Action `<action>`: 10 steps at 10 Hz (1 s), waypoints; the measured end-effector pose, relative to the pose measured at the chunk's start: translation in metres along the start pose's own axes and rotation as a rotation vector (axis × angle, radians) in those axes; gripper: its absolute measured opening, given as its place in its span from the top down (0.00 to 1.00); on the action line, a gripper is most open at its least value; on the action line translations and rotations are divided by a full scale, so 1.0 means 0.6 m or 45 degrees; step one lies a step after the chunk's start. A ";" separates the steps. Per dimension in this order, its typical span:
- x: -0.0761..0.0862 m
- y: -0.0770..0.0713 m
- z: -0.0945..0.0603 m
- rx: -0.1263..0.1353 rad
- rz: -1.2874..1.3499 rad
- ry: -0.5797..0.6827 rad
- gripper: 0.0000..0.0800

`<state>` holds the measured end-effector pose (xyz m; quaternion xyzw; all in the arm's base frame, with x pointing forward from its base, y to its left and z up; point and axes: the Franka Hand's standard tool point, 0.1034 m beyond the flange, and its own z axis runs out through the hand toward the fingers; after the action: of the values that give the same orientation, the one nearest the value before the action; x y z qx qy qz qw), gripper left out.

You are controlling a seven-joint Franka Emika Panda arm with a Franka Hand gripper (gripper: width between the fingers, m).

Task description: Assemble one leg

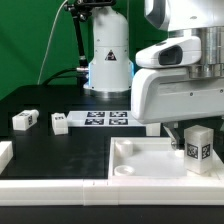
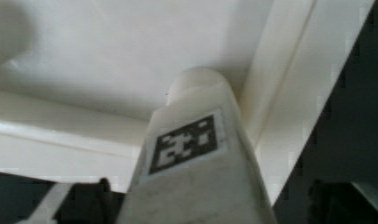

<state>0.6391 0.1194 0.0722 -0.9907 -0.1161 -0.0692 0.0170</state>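
A white leg [image 1: 198,146] with a black-and-white tag stands upright in the large white panel [image 1: 135,166], at its corner on the exterior view's right. My gripper [image 1: 197,128] is closing on the leg from above. In the wrist view the leg [image 2: 191,150] runs from between my dark fingers [image 2: 74,200] to the panel's raised corner rim [image 2: 284,70]. Two more legs, one [image 1: 25,120] at the exterior view's left and another [image 1: 59,122] beside it, lie on the black table.
The marker board [image 1: 105,118] lies on the table behind the panel. The robot's white base [image 1: 108,60] stands at the back. Another white piece [image 1: 4,152] shows at the exterior view's left edge.
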 end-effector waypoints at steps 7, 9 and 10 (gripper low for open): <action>-0.001 0.006 0.002 0.015 0.573 0.028 0.64; -0.002 0.010 0.003 0.036 0.810 0.023 0.64; -0.003 0.009 0.003 0.037 1.003 0.017 0.64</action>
<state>0.6388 0.1139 0.0700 -0.9586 0.2721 -0.0622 0.0568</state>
